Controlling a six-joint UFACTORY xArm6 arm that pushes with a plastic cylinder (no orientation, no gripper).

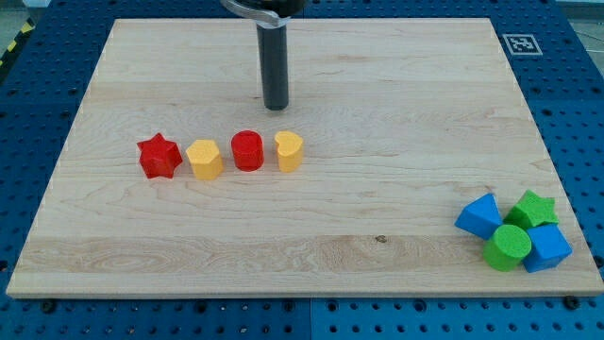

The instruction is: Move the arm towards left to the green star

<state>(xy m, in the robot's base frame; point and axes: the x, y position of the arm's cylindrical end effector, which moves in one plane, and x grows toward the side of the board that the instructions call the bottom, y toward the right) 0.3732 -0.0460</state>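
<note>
- Wooden board, pale, fills most of the view.
- Rod, dark, no pincer; my tip stands above the row, well apart from the cluster.
- Cluster, bottom right: green star, green cylinder, two blue blocks, shapes unclear.
- Row, left of centre: red star, yellow block, red cylinder, yellow heart.

The board is pale wood with a fine lengthwise grain, smooth and matt, with a small dark knot near its front edge, right of centre. Beneath it lies a blue perforated surface that looks like painted metal. The rod is dark and matt, faintly sheened down to my tip. The blocks look like moulded plastic with a soft, low gloss: the red star, the yellow heart, the green star and the blue cube.
</note>
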